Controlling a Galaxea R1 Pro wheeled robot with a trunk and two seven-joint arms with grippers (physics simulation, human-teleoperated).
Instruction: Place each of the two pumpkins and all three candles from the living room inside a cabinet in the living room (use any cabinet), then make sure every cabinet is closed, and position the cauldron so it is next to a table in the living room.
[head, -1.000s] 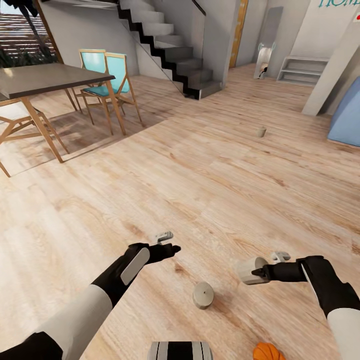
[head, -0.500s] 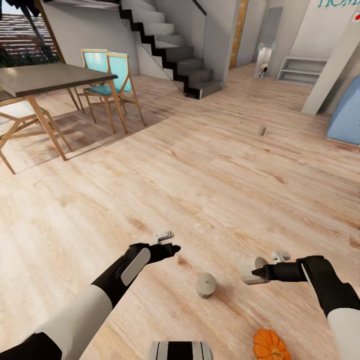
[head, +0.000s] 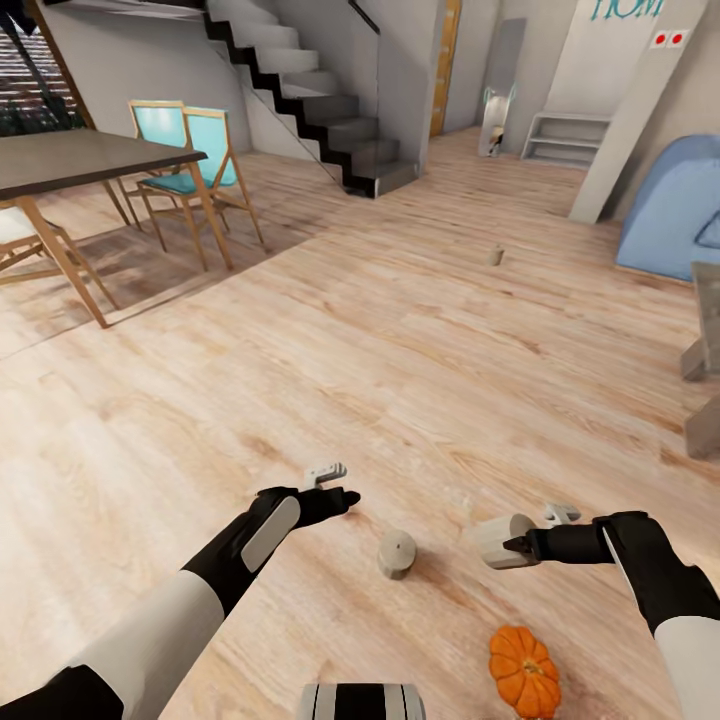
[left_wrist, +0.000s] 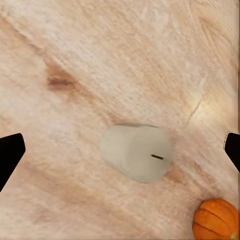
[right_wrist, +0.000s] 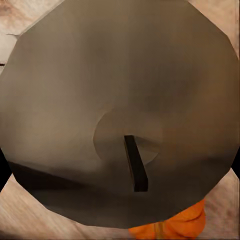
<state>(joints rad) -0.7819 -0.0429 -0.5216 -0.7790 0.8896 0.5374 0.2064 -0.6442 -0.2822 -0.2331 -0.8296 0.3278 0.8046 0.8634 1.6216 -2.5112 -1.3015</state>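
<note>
I see pale wood plank flooring (head: 400, 330) across most of the head view. At the upper left stands a dark dining table (head: 80, 160) on light wooden legs, with two teal-seated chairs (head: 190, 165) just behind it. A staircase (head: 310, 90) with dark edging climbs at top centre. At the upper right sits a blue beanbag (head: 675, 215), near a low white shelf unit (head: 565, 135) against the far wall.
</note>
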